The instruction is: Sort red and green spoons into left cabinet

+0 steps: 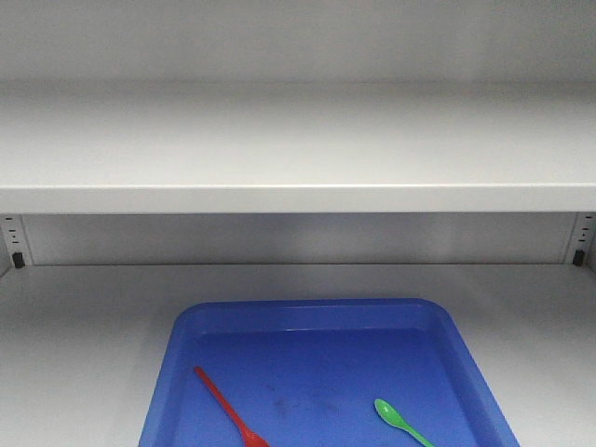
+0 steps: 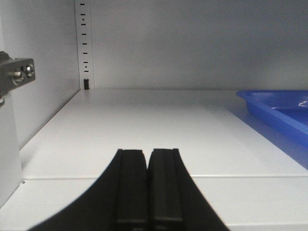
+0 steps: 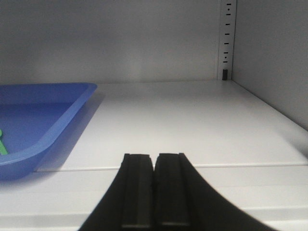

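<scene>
A red spoon (image 1: 226, 407) and a green spoon (image 1: 400, 422) lie apart in a blue tray (image 1: 307, 315) on the lower shelf of the pale grey cabinet (image 1: 298, 197). The red one is left, the green one right. In the right wrist view a sliver of the green spoon (image 3: 2, 143) shows at the left edge inside the tray (image 3: 62, 122). My left gripper (image 2: 147, 153) is shut and empty, low over the shelf left of the tray (image 2: 269, 110). On the tray's other side my right gripper (image 3: 154, 156) is shut and empty.
Slotted rails (image 2: 83, 43) (image 3: 228, 33) run up the cabinet's back corners, each with a dark shelf clip. An upper shelf spans the front view above the tray. A metal bracket (image 2: 17, 74) sticks out at the left side wall.
</scene>
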Motion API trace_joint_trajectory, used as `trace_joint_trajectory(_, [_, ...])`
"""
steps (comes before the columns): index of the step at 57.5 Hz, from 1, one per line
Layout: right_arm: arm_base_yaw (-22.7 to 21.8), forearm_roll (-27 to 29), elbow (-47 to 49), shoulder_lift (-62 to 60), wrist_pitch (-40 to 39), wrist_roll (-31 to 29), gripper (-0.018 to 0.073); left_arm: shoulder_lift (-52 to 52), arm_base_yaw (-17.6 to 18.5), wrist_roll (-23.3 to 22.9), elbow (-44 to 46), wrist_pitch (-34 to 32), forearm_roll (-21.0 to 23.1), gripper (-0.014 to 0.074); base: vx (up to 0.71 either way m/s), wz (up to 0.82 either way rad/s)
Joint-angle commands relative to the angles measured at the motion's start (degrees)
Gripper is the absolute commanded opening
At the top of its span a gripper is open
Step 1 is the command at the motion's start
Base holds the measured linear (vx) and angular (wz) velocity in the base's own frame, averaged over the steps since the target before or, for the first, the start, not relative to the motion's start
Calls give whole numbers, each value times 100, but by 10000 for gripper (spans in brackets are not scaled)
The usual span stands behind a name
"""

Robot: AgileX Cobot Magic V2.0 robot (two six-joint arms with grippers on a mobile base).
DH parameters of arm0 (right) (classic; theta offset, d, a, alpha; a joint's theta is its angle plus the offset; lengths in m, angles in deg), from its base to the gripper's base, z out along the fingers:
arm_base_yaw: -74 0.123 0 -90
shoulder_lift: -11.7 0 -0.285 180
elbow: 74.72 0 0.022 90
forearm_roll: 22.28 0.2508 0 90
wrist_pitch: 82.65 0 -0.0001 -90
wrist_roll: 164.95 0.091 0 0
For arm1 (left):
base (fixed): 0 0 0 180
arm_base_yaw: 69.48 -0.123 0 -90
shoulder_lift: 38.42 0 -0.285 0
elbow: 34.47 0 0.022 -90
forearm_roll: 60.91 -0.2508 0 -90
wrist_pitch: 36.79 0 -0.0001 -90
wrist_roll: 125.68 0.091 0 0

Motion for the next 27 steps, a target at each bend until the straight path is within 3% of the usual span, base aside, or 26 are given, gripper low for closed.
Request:
trace_joint_trajectory(1, [-14,-10,-51,-76,-433,-11,-3,111,-17,-49,-101,-398,3,-3,0,0])
trace_joint_trajectory(27, [-14,9,-51,-76,-433,-11,-3,111,-17,-49,-101,-398,3,-3,0,0])
